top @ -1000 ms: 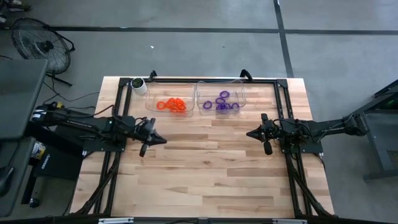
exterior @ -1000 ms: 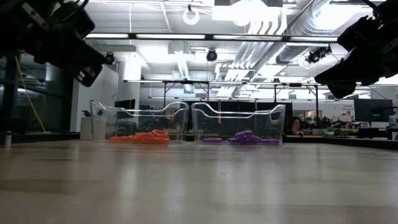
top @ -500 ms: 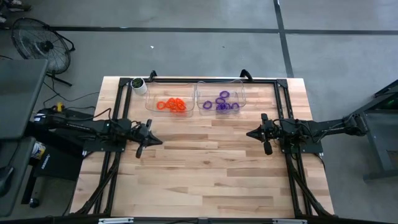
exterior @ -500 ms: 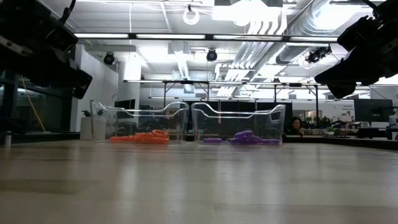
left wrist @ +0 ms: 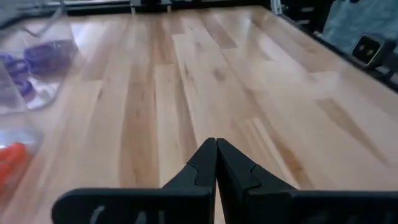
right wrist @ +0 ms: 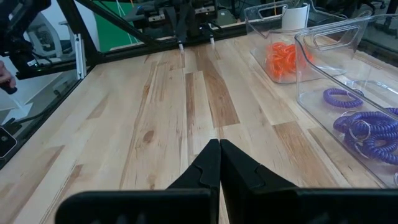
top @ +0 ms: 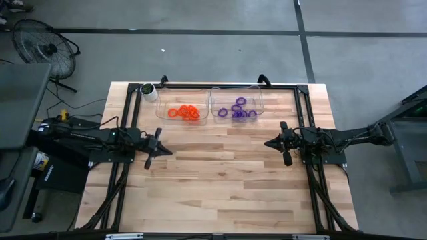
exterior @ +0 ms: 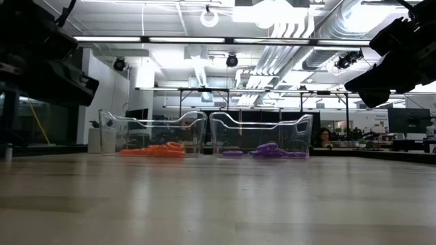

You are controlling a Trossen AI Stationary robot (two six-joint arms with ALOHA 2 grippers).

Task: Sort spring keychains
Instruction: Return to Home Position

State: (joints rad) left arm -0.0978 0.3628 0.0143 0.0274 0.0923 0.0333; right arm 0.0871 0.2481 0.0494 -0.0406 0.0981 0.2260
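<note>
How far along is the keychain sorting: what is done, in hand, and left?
Done: orange keychains lie in the left bin, purple keychains in the right bin. In hand: nothing; left gripper and right gripper hang shut and empty over the table. Left: no loose keychain shows on the wood, so sorting looks finished.

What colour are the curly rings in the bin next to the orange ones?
Purple. Those spring keychains show best in the right wrist view.

A small white cup stands on a corner of the light wooden table. A round black fan sits on the floor past that corner
</note>
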